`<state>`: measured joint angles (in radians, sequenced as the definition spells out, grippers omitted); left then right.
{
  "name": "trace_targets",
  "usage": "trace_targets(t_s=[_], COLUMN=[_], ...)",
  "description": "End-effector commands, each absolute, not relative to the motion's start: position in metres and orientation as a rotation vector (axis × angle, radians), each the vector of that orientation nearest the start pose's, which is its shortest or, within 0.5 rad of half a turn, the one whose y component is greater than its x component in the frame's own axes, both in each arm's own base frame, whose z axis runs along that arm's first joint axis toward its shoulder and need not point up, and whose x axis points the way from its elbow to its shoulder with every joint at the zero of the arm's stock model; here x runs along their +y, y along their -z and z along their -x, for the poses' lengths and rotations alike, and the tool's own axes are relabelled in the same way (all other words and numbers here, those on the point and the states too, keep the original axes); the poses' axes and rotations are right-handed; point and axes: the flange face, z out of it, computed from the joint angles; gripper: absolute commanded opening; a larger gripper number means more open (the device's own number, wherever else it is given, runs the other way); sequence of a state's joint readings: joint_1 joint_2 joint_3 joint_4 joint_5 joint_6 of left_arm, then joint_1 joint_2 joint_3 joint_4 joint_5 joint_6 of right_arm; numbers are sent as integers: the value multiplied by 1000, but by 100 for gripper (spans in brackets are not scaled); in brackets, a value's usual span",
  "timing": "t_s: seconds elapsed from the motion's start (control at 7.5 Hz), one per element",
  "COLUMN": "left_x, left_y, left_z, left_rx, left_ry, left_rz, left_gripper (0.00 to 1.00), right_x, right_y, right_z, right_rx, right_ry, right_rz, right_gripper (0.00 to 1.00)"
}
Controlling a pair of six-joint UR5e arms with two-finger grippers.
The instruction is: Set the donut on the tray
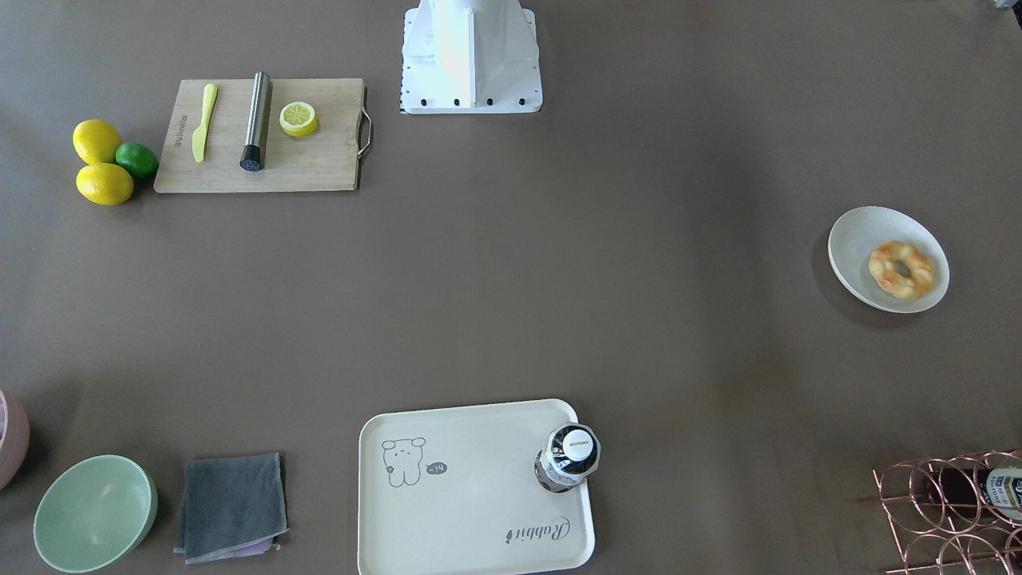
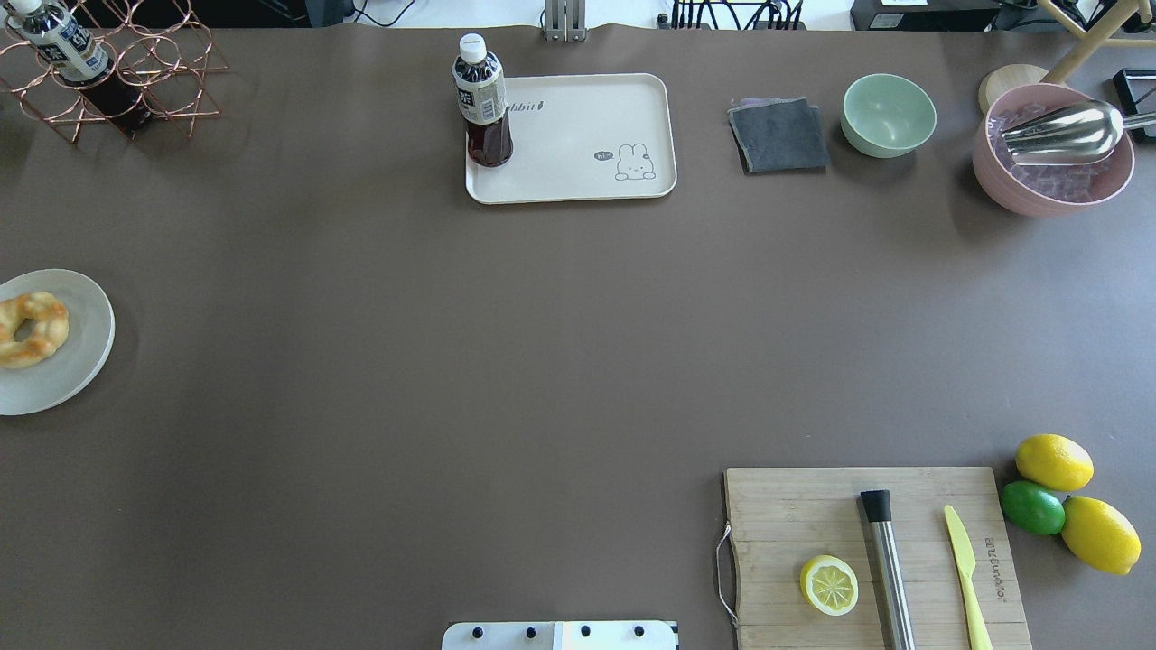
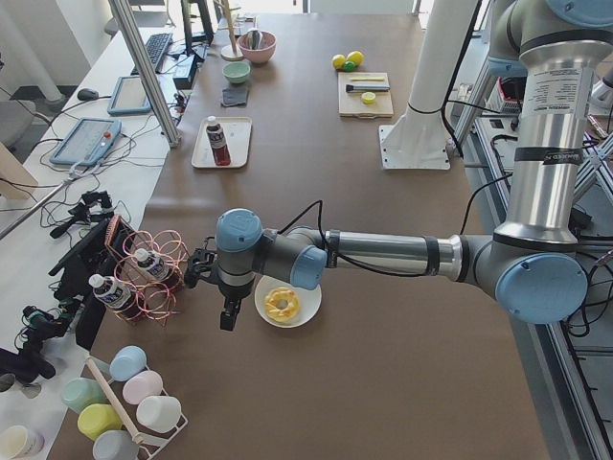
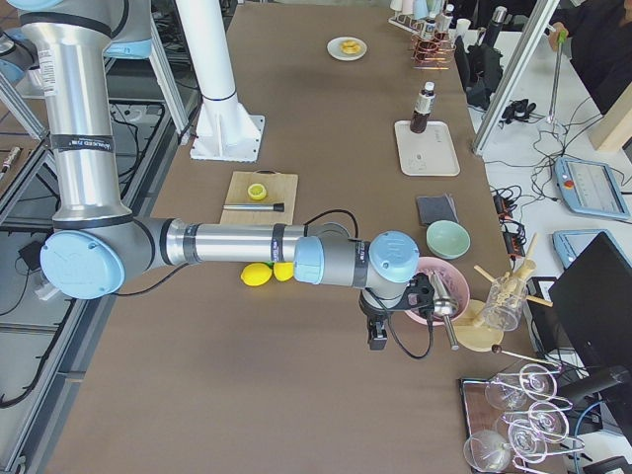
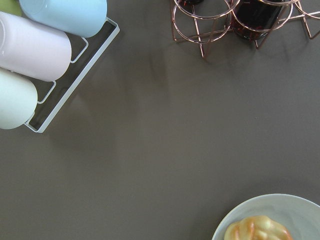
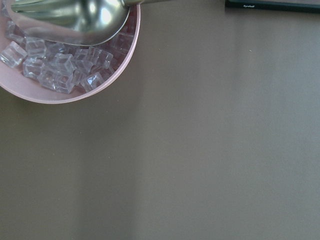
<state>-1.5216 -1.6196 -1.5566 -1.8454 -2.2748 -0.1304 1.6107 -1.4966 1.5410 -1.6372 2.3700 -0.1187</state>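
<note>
The donut point(image 1: 902, 270), a golden twisted ring, lies on a round white plate point(image 1: 858, 231) at the table's left end; it also shows in the overhead view point(image 2: 30, 329) and at the bottom of the left wrist view point(image 5: 260, 229). The cream tray point(image 2: 578, 135) with the rabbit drawing sits at the far middle edge, with a dark bottle point(image 2: 483, 99) standing in its corner. My left gripper point(image 3: 228, 316) hangs just beside the plate, towards the table's end; I cannot tell whether it is open. My right gripper point(image 4: 377, 338) hangs near the pink bowl; I cannot tell its state either.
A copper wire rack point(image 2: 108, 72) with bottles stands at the far left corner. A grey cloth point(image 2: 778, 135), green bowl point(image 2: 889, 115) and pink bowl of ice with a scoop point(image 2: 1052, 153) stand at the far right. A cutting board point(image 2: 876, 560) with lemon half, knife and metal rod, plus lemons point(image 2: 1054, 462), lies near right.
</note>
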Motion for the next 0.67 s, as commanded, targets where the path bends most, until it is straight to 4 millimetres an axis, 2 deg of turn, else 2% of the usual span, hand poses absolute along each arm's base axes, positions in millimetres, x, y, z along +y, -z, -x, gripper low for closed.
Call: trace_targets(t_s=[0.0,0.53], left_x=[-542,-546], left_y=[-618,-614], left_z=[42,42], left_rx=[723,722], left_ry=[-38,-30], left_rz=[-235,-232], left_gripper=[98,98], right_x=[-520,-520], right_y=[-640,-642], right_z=[-83,-83], right_rx=[-798,-800], right_ry=[65,64], right_rz=[-44,-40], right_gripper=[100,100])
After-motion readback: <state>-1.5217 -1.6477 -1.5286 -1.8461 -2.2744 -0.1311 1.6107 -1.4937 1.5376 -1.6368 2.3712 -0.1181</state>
